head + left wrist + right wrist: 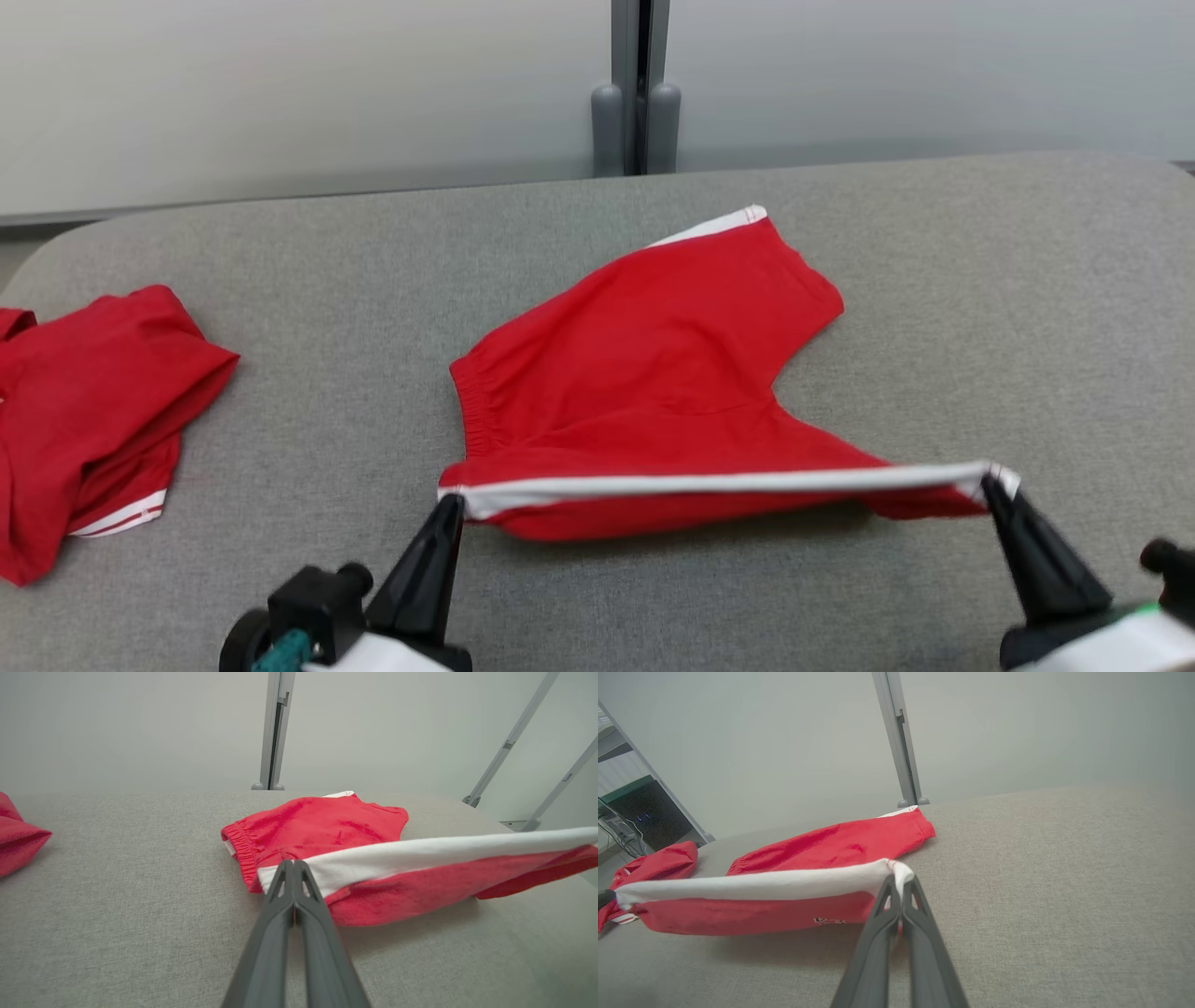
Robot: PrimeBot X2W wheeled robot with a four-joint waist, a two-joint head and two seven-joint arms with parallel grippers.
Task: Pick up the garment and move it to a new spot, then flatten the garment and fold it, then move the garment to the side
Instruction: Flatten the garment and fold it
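Observation:
The garment is a pair of red shorts with a white side stripe, lying mid-table on the grey cloth surface. Its near edge, the white stripe, is lifted and stretched taut between my two grippers. My left gripper is shut on the stripe's left end, seen close in the left wrist view as the left gripper pinching the garment. My right gripper is shut on the stripe's right end; the right wrist view shows that gripper gripping the garment. The far leg rests flat.
A second red garment lies crumpled at the table's left edge, also seen as a red heap in the right wrist view. The grey table has open room on the right. A pale wall with a metal post stands behind.

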